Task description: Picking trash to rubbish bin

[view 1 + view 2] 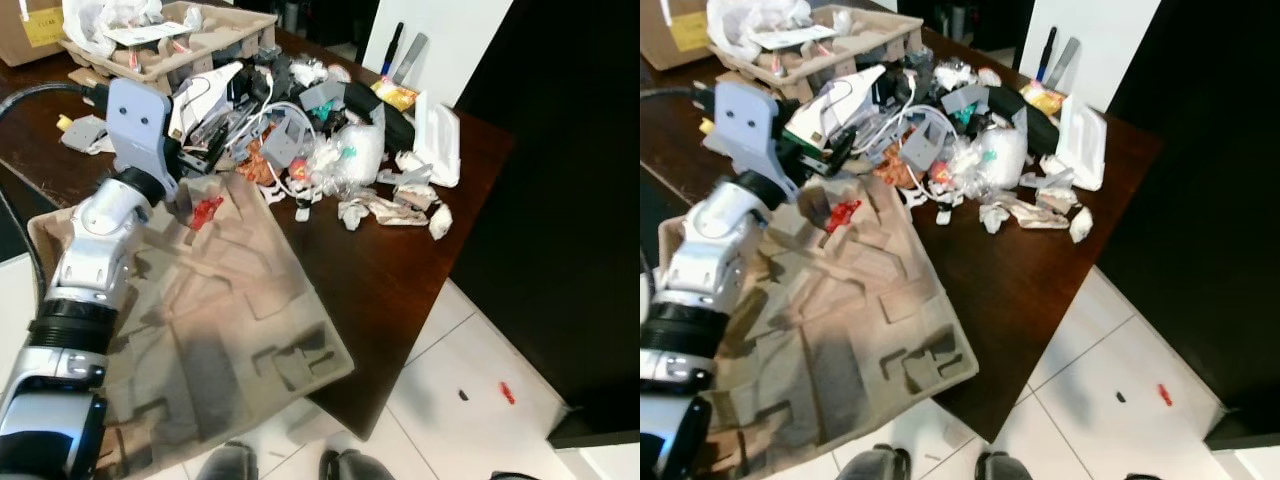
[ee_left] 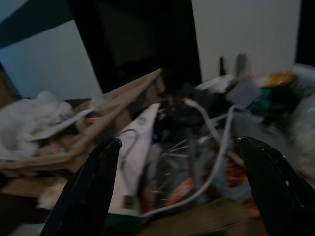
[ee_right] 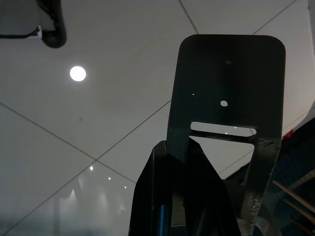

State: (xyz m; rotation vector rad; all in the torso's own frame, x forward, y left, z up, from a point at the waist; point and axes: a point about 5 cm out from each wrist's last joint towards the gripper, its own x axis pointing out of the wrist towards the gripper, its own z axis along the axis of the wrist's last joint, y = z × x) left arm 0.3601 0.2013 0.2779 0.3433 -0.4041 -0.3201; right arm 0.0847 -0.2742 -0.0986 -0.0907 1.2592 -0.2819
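Observation:
A heap of trash (image 1: 320, 150) lies on the dark wooden table (image 1: 390, 290): wrappers, white cables, a clear plastic bag, grey plastic bits and crumpled paper. My left arm reaches over a big moulded pulp tray (image 1: 230, 320), and my left gripper (image 1: 195, 150) stands open at the heap's near left edge. The left wrist view has its fingers (image 2: 93, 187) spread wide in front of a white packet (image 2: 135, 157) and a white cable (image 2: 216, 147), with nothing between them. A small red scrap (image 1: 207, 210) lies on the pulp tray just below the gripper. My right gripper (image 3: 197, 162) points down at the floor, shut and empty.
A pulp carton (image 1: 200, 40) with white paper stands at the table's back, with a cardboard box (image 1: 25, 30) beside it. A white foam container (image 1: 440, 140) sits at the heap's right. The table edge drops to a white tiled floor (image 1: 470, 370) with a red bit (image 1: 507, 392).

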